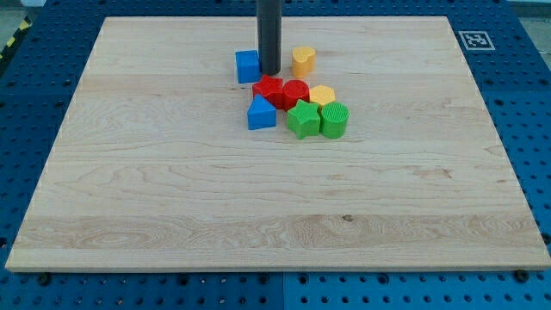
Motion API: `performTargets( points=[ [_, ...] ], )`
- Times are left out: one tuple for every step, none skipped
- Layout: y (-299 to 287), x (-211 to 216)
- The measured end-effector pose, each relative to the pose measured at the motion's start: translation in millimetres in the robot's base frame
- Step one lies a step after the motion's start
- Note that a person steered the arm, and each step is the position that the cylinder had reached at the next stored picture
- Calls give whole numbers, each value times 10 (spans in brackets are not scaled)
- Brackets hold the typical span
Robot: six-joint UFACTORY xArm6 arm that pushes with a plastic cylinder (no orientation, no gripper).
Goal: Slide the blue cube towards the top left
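Observation:
The blue cube (247, 66) sits on the wooden board (172, 189) near the view's top centre. My tip (269, 72) stands right against the cube's right side, between it and a yellow block (303, 60). The dark rod rises straight up out of the view's top.
Just below the tip lies a cluster: a red block (268, 89), a red cylinder-like block (295, 93), a yellow block (322, 96), a second blue block (262, 114), a green star-shaped block (302, 119) and a green cylinder (334, 120). A marker tag (473, 40) is at the board's top right corner.

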State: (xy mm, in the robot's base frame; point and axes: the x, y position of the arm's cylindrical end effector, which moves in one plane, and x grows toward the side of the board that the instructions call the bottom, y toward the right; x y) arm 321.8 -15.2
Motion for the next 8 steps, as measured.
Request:
performTargets(
  points=[
    [41, 82],
    [21, 278],
    [-604, -46],
    [-1162, -393],
    [-956, -383],
    [-353, -328],
    [-164, -637],
    [-590, -723]
  ],
)
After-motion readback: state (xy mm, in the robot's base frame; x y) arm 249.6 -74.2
